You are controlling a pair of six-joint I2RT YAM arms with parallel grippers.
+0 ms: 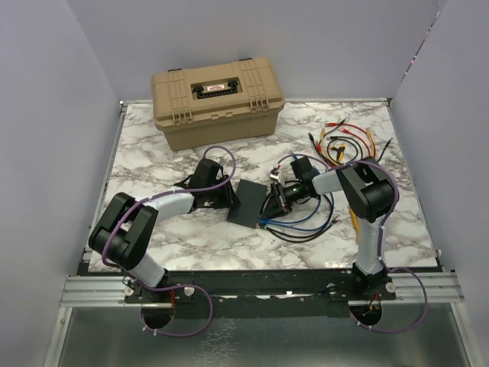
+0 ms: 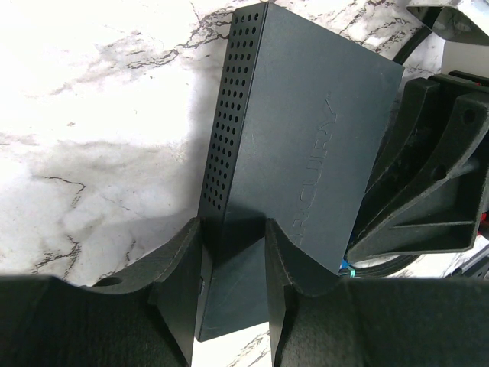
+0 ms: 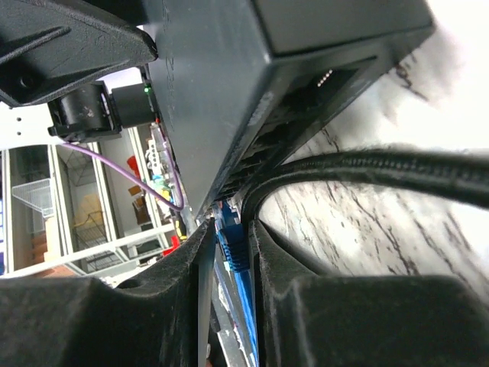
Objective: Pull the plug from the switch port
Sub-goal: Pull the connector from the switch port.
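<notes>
Left gripper (image 2: 233, 229) clamps the likely light, slide-prone switch (image 2: 306, 138) by its edge; right gripper (image 3: 231, 229) pinches the rigid-looking blue plug (image 3: 233, 256) body.

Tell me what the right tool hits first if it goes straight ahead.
Probably the ported edge of the thin flat matte-black switch box, directly ahead of the right tool; a blue plug already sits between its jaws. Depth is unclear.

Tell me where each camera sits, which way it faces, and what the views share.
Top external: above and behind the bases, looking down at the table; the left arm and right arm show.
Left wrist: looks along the left gripper, clamped on the switch's end.
Right wrist: looks along the right gripper, flanking the blue plug.
All three show the switch.
</notes>
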